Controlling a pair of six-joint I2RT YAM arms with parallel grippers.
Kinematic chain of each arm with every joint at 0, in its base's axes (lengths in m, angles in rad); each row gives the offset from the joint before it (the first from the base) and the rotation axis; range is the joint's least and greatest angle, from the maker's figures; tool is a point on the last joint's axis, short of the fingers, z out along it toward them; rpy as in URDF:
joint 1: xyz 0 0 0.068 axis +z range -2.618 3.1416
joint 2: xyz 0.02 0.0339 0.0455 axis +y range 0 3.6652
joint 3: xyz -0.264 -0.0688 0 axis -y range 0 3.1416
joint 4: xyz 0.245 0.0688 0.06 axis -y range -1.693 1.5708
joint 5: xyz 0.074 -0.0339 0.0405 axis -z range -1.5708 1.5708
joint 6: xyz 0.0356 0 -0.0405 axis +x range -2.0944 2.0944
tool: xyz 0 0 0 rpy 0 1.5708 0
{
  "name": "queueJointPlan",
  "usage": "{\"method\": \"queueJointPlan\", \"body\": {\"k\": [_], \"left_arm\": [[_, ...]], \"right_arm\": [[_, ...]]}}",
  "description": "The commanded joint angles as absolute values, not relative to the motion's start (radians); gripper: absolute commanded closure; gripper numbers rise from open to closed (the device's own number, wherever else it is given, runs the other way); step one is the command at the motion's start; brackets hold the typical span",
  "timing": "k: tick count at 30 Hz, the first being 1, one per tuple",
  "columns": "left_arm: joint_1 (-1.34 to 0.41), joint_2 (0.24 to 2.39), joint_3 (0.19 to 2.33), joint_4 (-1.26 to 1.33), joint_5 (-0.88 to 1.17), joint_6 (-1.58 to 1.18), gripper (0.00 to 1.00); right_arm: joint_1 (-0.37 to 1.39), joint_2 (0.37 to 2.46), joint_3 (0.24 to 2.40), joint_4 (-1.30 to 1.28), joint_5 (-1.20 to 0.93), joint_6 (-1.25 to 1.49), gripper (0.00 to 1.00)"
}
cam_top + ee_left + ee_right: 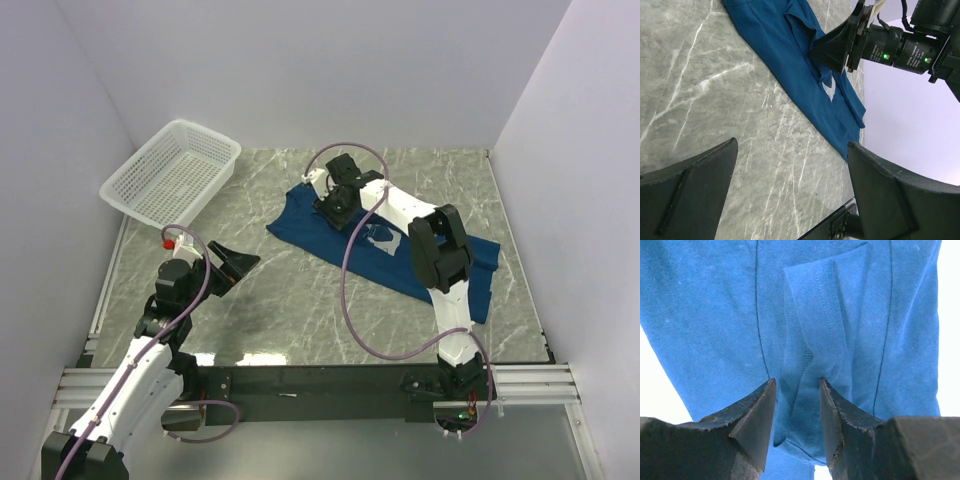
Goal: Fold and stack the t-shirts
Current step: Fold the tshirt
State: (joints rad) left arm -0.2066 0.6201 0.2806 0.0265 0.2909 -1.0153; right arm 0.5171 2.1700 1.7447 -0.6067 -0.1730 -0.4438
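Observation:
A dark blue t-shirt (303,226) lies spread across the far middle and right of the marble table, with a bit of pale print (386,236) showing beside the right arm. My right gripper (335,207) is down on the shirt's far left part. In the right wrist view it (797,385) is part open around a bunched fold of the blue cloth (705,315), which fills the gap between the fingers. My left gripper (240,265) hovers open over bare table left of the shirt, nothing between its fingers (700,185). The left wrist view shows the shirt (775,45) rising in a ridge toward the right gripper.
A white mesh basket (170,175) sits tilted at the far left corner against the wall. White walls enclose the table (290,310) on three sides. A black rail runs along the near edge.

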Motion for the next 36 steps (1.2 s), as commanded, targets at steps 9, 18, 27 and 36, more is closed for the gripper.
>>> {"method": "queueJointPlan", "body": {"k": [9, 18, 27, 36], "left_arm": [[-0.204, 0.624, 0.278, 0.074, 0.308, -1.011, 0.04], [-0.206, 0.62, 0.272, 0.074, 0.307, -1.012, 0.04], [-0.204, 0.614, 0.275, 0.063, 0.307, -1.009, 0.04], [-0.204, 0.609, 0.278, 0.057, 0.305, -1.006, 0.04]], "right_arm": [[0.531, 2.221, 1.778, -0.612, -0.103, -0.451, 0.53], [0.534, 2.226, 1.778, -0.617, -0.092, -0.451, 0.55], [0.528, 2.178, 1.79, -0.611, -0.092, -0.439, 0.68], [0.511, 2.151, 1.801, -0.612, -0.097, -0.431, 0.79]]}}
